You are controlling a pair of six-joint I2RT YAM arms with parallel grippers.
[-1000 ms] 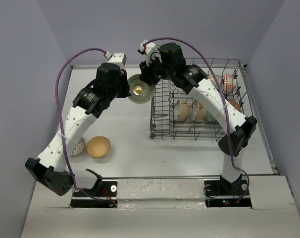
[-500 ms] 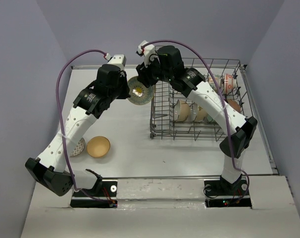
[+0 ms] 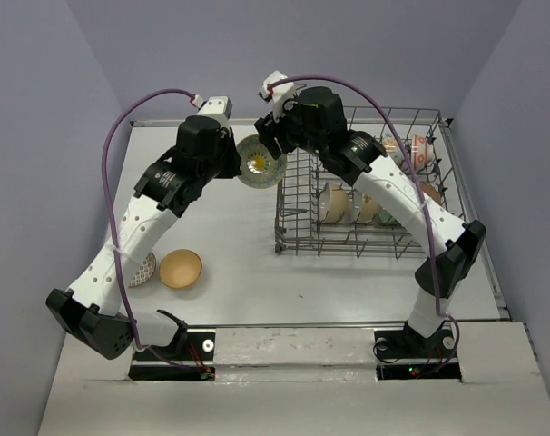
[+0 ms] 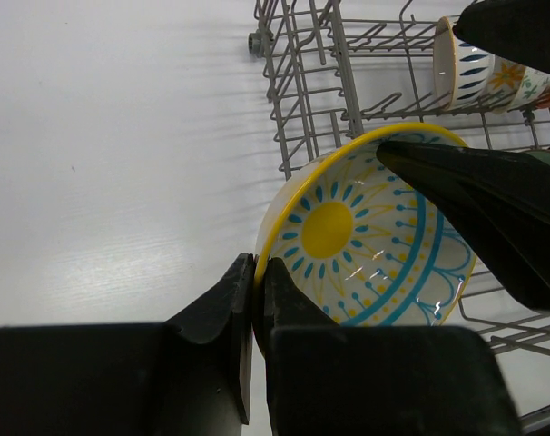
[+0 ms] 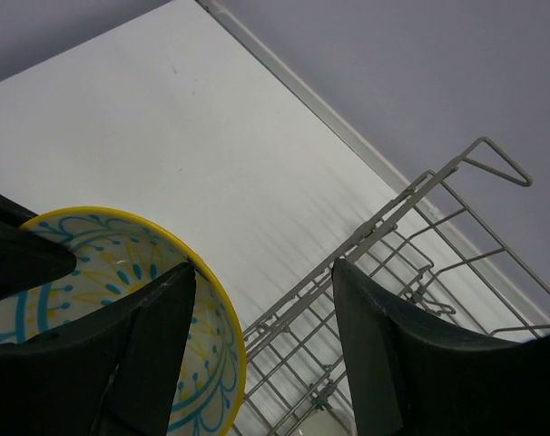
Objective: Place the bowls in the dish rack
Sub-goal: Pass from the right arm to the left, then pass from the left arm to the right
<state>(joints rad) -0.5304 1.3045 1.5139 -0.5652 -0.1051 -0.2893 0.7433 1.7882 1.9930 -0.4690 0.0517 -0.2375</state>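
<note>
- The right gripper (image 5: 261, 272) has opened and begun to back away from the bowl (image 4: 348, 236) over the last second. Its elbow has swung out to the right, and its wrist is still close to the bowl's far edge.
- The left gripper (image 4: 260, 268) has barely moved. Its jaws are clamped on the bowl's near rim and hold it tilted in the air, just beside the left wall of the dish rack (image 3: 298, 209).
- The right jaws are apart. In the right wrist view one finger lies over the inside of the bowl and the yellow rim runs into the gap, so this looks like a handover that has just happened, with the right grip now released.
- The bowl is glazed and shiny, and probably slick. It is round and shallow with a thin yellow rim, a yellow centre and blue petal strokes on white.
- The rack is thin grey wire with upright prongs and tall open sides. Several bowls already stand on edge inside it.
- A smooth tan bowl (image 3: 181, 269) waits on the matte white table (image 3: 230, 236), next to a patterned bowl half hidden by the left arm.
</note>
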